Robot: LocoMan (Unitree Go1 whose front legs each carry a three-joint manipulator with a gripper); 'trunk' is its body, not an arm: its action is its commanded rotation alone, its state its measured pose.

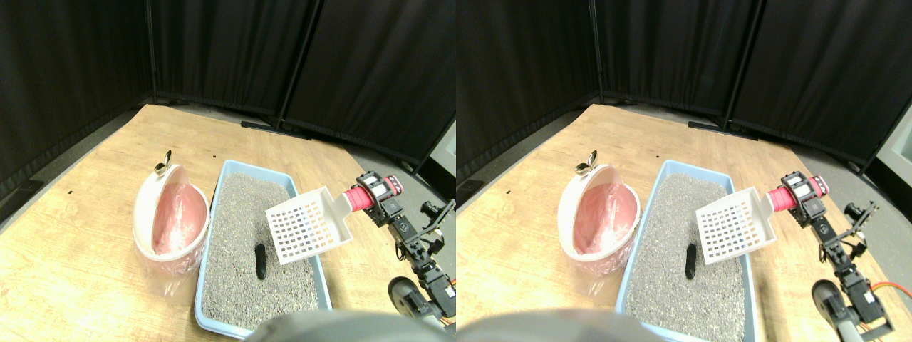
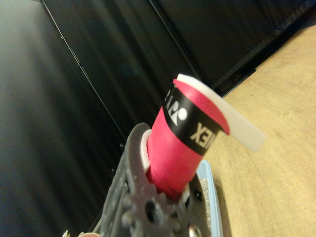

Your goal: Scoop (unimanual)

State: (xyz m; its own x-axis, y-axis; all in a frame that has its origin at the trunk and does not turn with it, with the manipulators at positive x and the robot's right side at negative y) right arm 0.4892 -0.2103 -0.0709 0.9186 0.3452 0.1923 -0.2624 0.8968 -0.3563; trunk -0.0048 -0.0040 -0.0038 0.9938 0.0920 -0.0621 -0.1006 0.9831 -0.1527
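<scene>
The gripper (image 1: 375, 194) was clamped on the red handle (image 1: 358, 197) of the white scoop (image 1: 308, 224), held in the air over the blue tray (image 1: 222, 184), empty. I judge the next move needed lowering it behind the dark lump (image 1: 261, 261) lying on the grey sand (image 1: 235, 235).

R claw (image 1: 372, 191) raised, clamped shut.

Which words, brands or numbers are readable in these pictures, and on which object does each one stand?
"EX": white letters on the black band around the red wrapped handle of the scoop, seen in the wrist view; the rest of the word is cut off by the handle's curve.
A white logo mark beside it on the same band: not readable as letters.
Stereo pair view: no readable text on the litter tray or the bin.
</scene>
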